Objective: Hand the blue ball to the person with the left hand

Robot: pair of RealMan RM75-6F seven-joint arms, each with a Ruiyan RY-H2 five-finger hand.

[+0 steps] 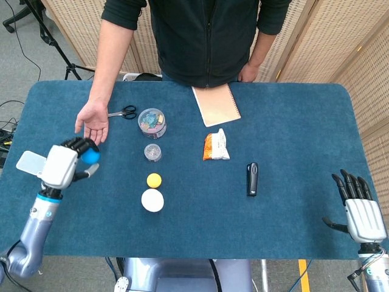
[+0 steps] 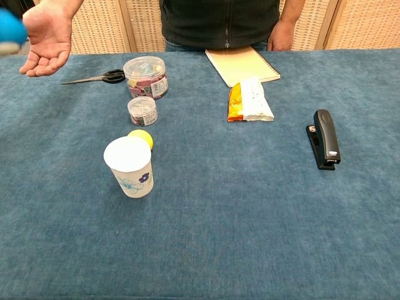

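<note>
Gripping the blue ball (image 1: 91, 156) in its curled dark fingers (image 1: 78, 145), the left hand (image 1: 64, 163) hangs above the blue table (image 1: 292, 121) near its left edge, the ball peeking out on the side of the hand that faces the person's open hand (image 1: 92, 121), which waits palm-up just beyond and close by. In the chest view the ball (image 2: 10, 30) shows only as a blur at the top left corner, just beside that outstretched palm (image 2: 45, 36). The left forearm slants up from the near left corner of the table toward the person. The right hand (image 1: 360, 208) sits well apart at the near right edge, its fingers straight and spread, holding nothing. Between the two hands stand a paper cup (image 2: 129, 166) and a yellow ball (image 2: 142, 137).
</note>
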